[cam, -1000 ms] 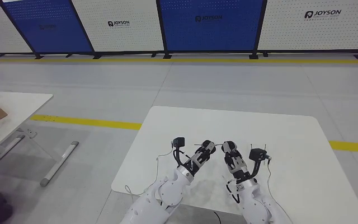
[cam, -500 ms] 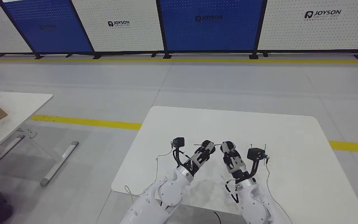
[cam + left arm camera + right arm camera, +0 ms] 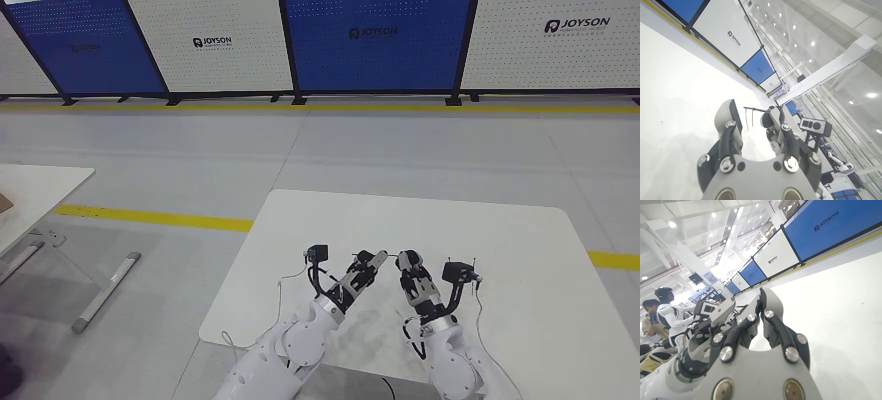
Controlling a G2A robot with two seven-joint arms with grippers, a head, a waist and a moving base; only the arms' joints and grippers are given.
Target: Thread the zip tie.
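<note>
Since the earlier frame the left gripper has spread its fingers and now holds nothing, leaving the black zip tie pinched at one end by the closed right gripper, raised above the white table between the left fingers. Judged a release for regrasp; whether the tail has entered the head cannot be told. Partition panels stand well behind; the one hazard is the two grippers sitting close together

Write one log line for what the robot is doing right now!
right gripper: shut on zip tie | left gripper: open, close beside zip tie | zip tie: dangling above white table
</note>
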